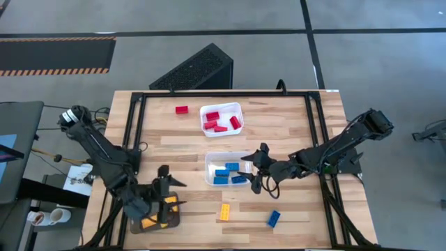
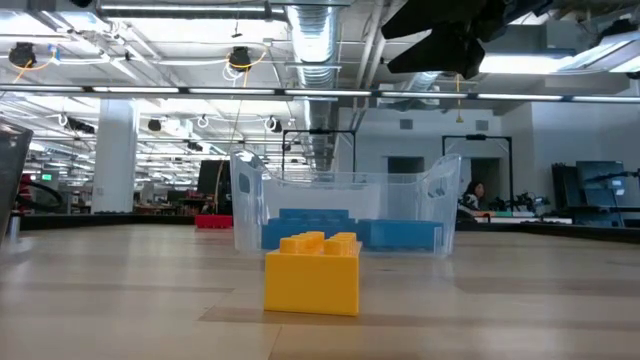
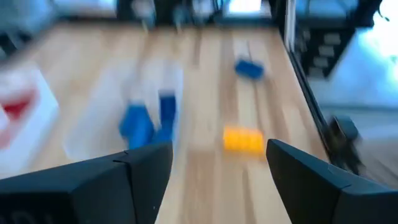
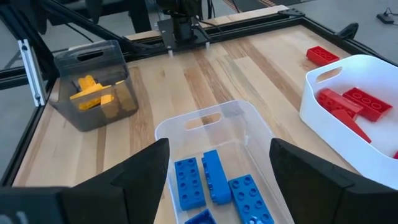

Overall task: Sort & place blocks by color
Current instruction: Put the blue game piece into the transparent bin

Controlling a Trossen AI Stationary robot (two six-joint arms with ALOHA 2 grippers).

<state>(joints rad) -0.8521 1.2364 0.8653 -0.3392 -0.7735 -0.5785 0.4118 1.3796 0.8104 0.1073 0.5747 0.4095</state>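
Observation:
My left gripper [image 1: 167, 183] [image 3: 217, 180] stands open near the table's front left with nothing between its fingers, beside the grey tray [image 1: 153, 219] that holds yellow blocks [image 4: 92, 92]. My right gripper [image 1: 256, 169] [image 4: 217, 180] hangs open and empty over the right end of the clear tray [image 1: 226, 169], where several blue blocks [image 4: 214, 180] lie on the floor. One yellow block [image 1: 225, 212] [image 2: 312, 272] and one blue block [image 1: 274, 219] lie flat on the table near the front edge. A red block [image 1: 182, 109] lies on the table at the far left of the white tray.
The white tray [image 1: 221, 118] with several red blocks [image 4: 348, 102] stands behind the clear tray. A black frame rail [image 1: 223, 93] runs round the table. Bare wood lies between the trays and the front edge.

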